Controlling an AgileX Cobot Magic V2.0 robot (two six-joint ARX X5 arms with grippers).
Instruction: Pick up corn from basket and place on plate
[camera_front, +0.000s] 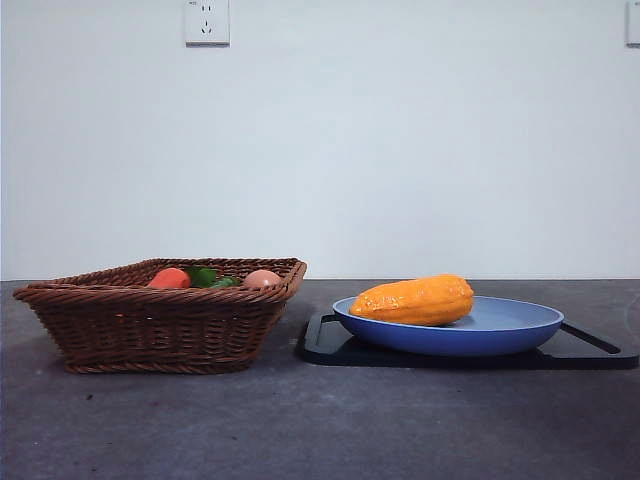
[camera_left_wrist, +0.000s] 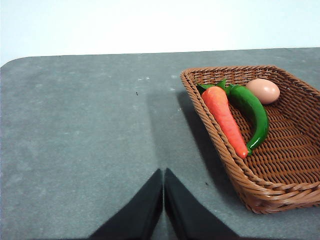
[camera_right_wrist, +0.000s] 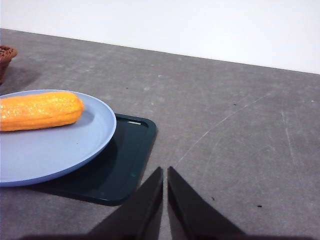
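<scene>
We see only the tops of the carrot (camera_front: 170, 279), the green pepper (camera_front: 205, 276) and the egg (camera_front: 262, 279) above the basket (camera_front: 150, 325) rim in the front view, the wicker wall hiding the rest. In the right wrist view the picture's edge cuts off the corn (camera_right_wrist: 40, 110) and much of the plate (camera_right_wrist: 55, 150), and only a sliver of the basket shows. The left wrist view crops the basket's far side.

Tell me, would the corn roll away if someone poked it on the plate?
Probably a little. The corn is rounded and long, so a sideways poke could rock or roll it. The raised rim of the plate would likely stop it. Its bumpy skin looks grippy rather than slippery, and it keeps its shape lying there, so it seems stiff.
</scene>
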